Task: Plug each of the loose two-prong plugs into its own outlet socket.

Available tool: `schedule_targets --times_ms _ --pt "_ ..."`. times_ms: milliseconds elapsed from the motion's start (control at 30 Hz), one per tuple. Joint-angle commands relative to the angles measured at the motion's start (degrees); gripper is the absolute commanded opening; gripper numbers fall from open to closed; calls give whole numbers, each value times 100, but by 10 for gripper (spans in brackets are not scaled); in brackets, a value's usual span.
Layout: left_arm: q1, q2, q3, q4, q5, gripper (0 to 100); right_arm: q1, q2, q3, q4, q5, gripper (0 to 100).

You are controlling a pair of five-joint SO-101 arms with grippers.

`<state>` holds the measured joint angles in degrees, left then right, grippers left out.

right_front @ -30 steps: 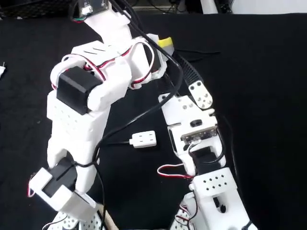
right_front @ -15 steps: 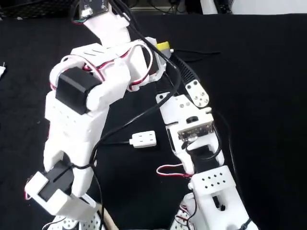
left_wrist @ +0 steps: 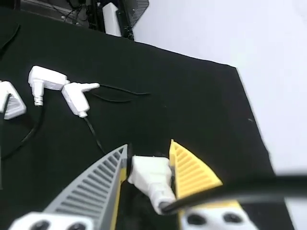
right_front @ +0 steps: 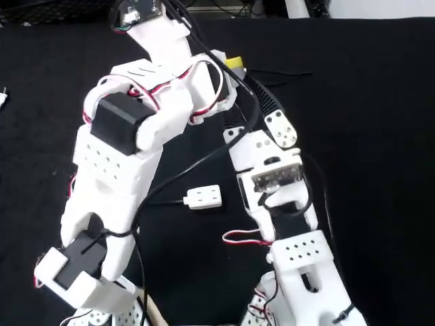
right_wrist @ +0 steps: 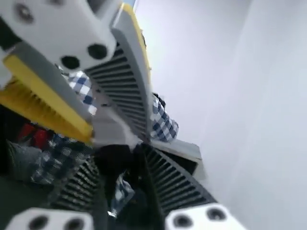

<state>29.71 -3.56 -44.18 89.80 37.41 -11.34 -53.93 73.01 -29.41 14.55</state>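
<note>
The left gripper (left_wrist: 148,144) pinches a white plug (left_wrist: 149,175) between its grey and yellow fingers. The plug's prongs are hidden, and its black cord (left_wrist: 230,191) trails back past the yellow finger. The right gripper (right_wrist: 119,153) sits close against that held plug; I cannot tell whether it grips anything. Farther out, a loose white plug (left_wrist: 46,80) and a second loose plug (left_wrist: 76,97) lie just beside each other on the black table cover (left_wrist: 192,96). A white outlet socket (right_front: 204,197) rests on the cover between the two arms.

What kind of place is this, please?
Probably a robotics lab bench: two white robot arms on a black-covered table, loose plugs with thin cables, and a plain white wall behind.
</note>
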Motion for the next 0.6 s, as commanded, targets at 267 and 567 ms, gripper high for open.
schedule_targets --times_ms 267,567 --pt "-716 -422 1560 -1196 -35 29 703 101 -549 -53 -44 12" --pt "-954 -431 2237 -1363 -35 29 976 101 -549 -44 -53 12"
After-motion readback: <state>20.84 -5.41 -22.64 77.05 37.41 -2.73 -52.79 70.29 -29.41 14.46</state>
